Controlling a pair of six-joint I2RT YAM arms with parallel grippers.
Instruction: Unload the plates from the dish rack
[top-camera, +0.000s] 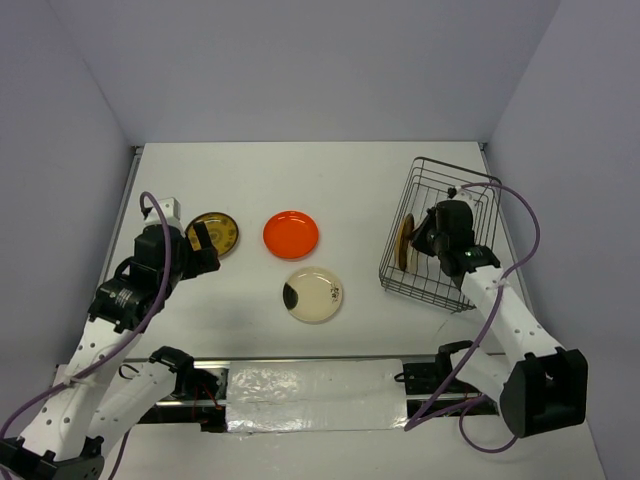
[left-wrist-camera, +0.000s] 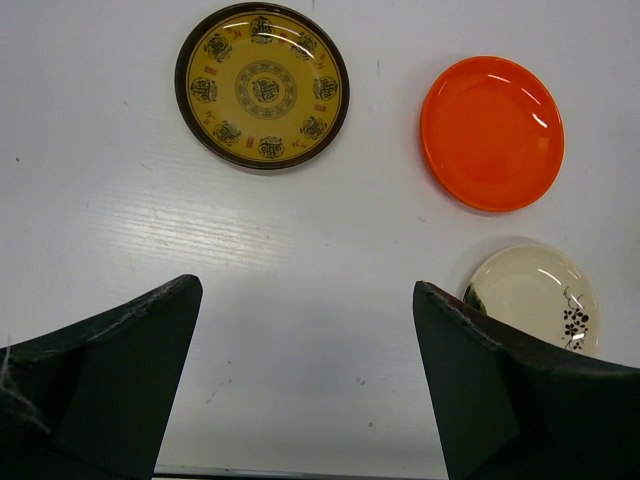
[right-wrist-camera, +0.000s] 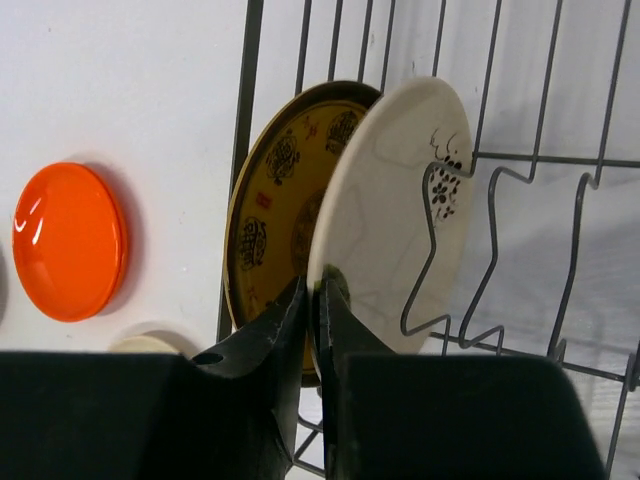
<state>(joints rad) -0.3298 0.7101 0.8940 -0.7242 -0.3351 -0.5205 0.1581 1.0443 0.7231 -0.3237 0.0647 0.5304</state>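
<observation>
Right jaws are pinched on the lower-left rim of the cream plate (right-wrist-camera: 395, 200), standing on edge in the rack (top-camera: 447, 168) at frame right, so probably a straight-up lift. Left jaws wide open, empty.

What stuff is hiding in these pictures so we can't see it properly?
Top view: the right hand covers the plates in the dark wire dish rack; only one brown edge and part of a cream one show, so they cannot be counted.
Right wrist view: its black fingers hide the bottoms of the cream flowered plate they pinch and the yellow brown-rimmed plate behind.
Left wrist view: a finger of the left hand cuts off the cream plate lying on the white table.
</observation>
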